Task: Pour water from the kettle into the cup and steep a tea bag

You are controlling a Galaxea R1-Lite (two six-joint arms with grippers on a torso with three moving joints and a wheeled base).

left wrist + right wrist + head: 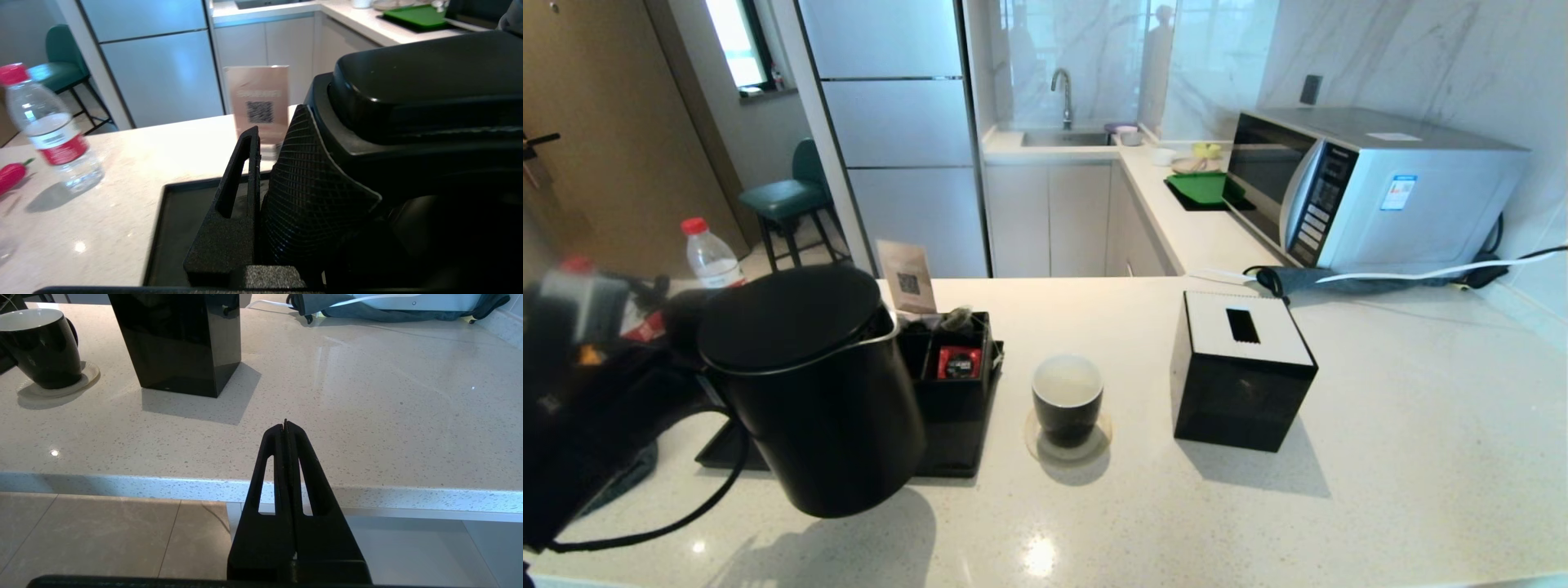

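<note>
My left pincer [261,163] grips the kettle [809,392] handle – lifted, tilted. The cup [1067,400] sits beyond. My right pincer [286,428] – closed, empty.

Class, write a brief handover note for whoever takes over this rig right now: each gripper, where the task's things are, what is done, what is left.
Left gripper: shut on the kettle handle, kettle held above the counter, left of the cup.
Right gripper: shut, empty, parked off the counter's near edge.
Cup: upright on its coaster, beside the black box.
Done: kettle lifted. Whether water is in the cup is unclear.
Left: the tea bag, in the holder on the tray.
</note>
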